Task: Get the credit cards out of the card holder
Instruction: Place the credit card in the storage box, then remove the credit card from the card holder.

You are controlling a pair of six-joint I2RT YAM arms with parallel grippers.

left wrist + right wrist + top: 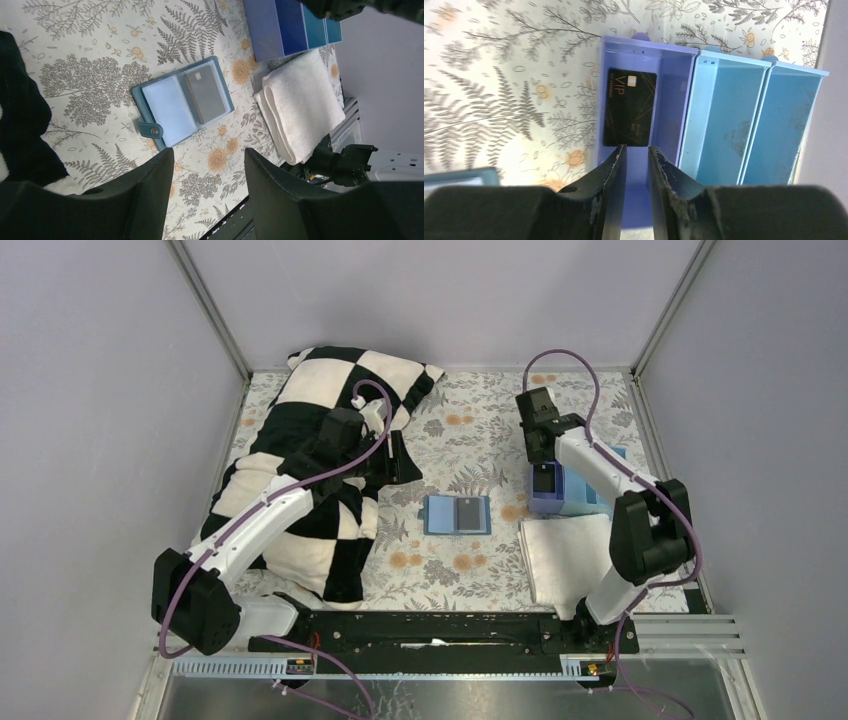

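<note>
**Right gripper [636, 148] empty over the tray, one grey card left in the holder**

Nearest the arms on the right lies a folded white towel [300, 105]. Just beyond it stands the blue tray [719, 115]. The right gripper hangs low over the tray's left compartment, its fingers a little apart with nothing between them. A black card [630, 107] lies flat on that compartment's floor, just past the fingertips. The other two compartments show no cards.

In the middle of the flowered cloth [480, 430], left of the towel and tray, the card holder [167, 109] lies opened flat. Its left half looks empty. A grey card [206, 95] sits in its right half, the side toward the tray. I cannot tell whether a clear pocket covers it.

Farther left, the left gripper [208, 152] hovers by a black-and-white checked cushion [320, 390], jaws wide and empty.

The job looks about half done, and fetching the grey card is the step in hand. The right gripper should rise straight up first, so its fingers clear the tray walls. A thin card lying flat gives little to pinch, so it should take an exposed edge and draw the card out along the holder, not upward. The light holder may slide or fold shut. The left gripper pressing on the empty half would steady it.
</note>
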